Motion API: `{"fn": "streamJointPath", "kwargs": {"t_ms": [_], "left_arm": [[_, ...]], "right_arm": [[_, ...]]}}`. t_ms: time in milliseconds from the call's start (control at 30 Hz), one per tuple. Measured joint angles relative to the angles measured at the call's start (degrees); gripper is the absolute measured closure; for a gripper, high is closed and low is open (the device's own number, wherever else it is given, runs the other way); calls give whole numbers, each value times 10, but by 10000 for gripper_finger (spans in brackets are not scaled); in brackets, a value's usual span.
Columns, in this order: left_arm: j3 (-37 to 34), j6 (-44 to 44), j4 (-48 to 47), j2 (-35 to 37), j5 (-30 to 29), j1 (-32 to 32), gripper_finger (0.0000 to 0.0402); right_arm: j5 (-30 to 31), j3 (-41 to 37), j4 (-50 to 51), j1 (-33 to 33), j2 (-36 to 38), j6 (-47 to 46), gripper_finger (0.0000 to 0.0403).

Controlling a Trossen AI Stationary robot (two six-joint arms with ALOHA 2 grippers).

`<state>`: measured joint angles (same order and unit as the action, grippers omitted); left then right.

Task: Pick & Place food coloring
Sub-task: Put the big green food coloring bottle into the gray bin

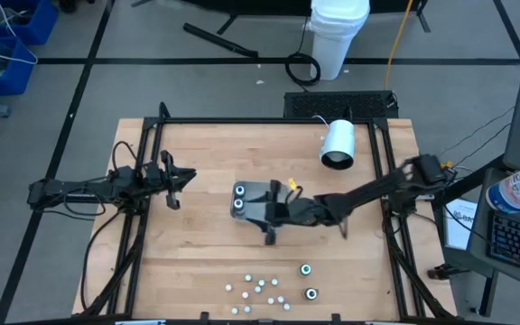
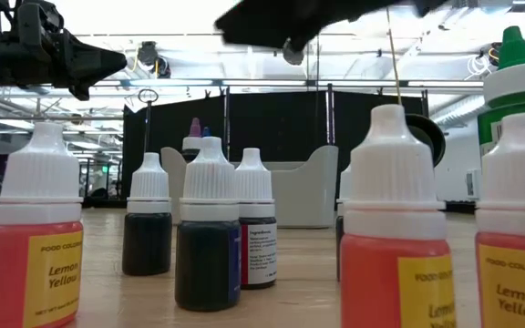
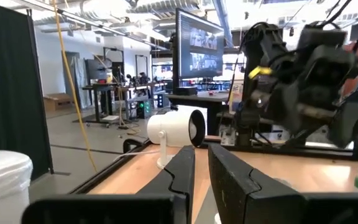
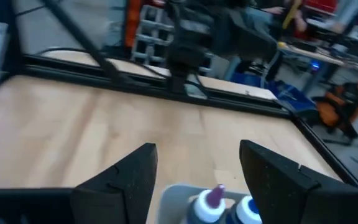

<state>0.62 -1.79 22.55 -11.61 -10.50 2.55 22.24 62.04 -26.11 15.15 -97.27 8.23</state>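
hovering over the grey tray (image 1: 262, 192) at mid-table, the right gripper (image 1: 270, 223) has its fingers spread wide and holds nothing; in the right wrist view the two dark fingers (image 4: 126, 177) straddle the tray's end, where two food coloring bottles (image 4: 207, 205) already stand upright with a purple and a blue tip, a sign that the tray is the collecting place. seen from above, those two bottles (image 1: 239, 197) sit at the tray's end nearest the left arm. the remaining food coloring, a cluster of white-capped bottles (image 1: 258, 291), stands well apart from the tray, toward the table's front edge, with two teal-topped ones (image 1: 307, 281) beside it; the level view shows them upright, some labelled lemon yellow (image 2: 33, 241), others dark-bodied (image 2: 207, 239). the spread claw above the tray probably marks a release just made or a start toward the cluster, though which cannot be told. the left gripper (image 1: 175, 181) waits off to the tray's side, fingers (image 3: 178, 174) nearly pressed together, idle. a white cylinder (image 1: 338, 144) sits level on a small stand beyond the tray, apart from the work
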Motion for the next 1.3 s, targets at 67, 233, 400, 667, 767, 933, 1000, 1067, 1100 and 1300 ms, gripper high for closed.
{"fn": "streamJointPath", "kwargs": {"t_ms": [67, 233, 400, 667, 767, 933, 1000, 1067, 1100, 1300], "left_arm": [[0, 10, 0, 0, 0, 0, 350], [0, 11, 0, 0, 0, 0, 350], [0, 7, 0, 0, 0, 0, 350], [0, -1, -1, 0, 1, 0, 350], [0, 0, 0, 0, 1, 0, 350], [0, 5, 0, 0, 1, 0, 350], [0, 8, 0, 0, 0, 0, 350], [0, 8, 0, 0, -1, 0, 350], [0, 8, 0, 0, -1, 0, 350], [0, 6, 0, 0, -1, 0, 350]], "right_arm": [[2, 0, 57, 20, 40, 0, 196], [62, -24, 148, 76, 120, -8, 244], [129, -108, 133, 129, 187, -27, 324], [225, -294, -29, 199, 248, -56, 394], [243, -351, -110, 208, 249, -54, 391], [243, -404, -179, 205, 249, -44, 401], [242, -416, -194, 205, 249, -43, 399], [242, -424, -201, 205, 249, -42, 399], [242, -426, -203, 205, 249, -41, 401], [242, -427, -204, 205, 248, -17, 399]]}}
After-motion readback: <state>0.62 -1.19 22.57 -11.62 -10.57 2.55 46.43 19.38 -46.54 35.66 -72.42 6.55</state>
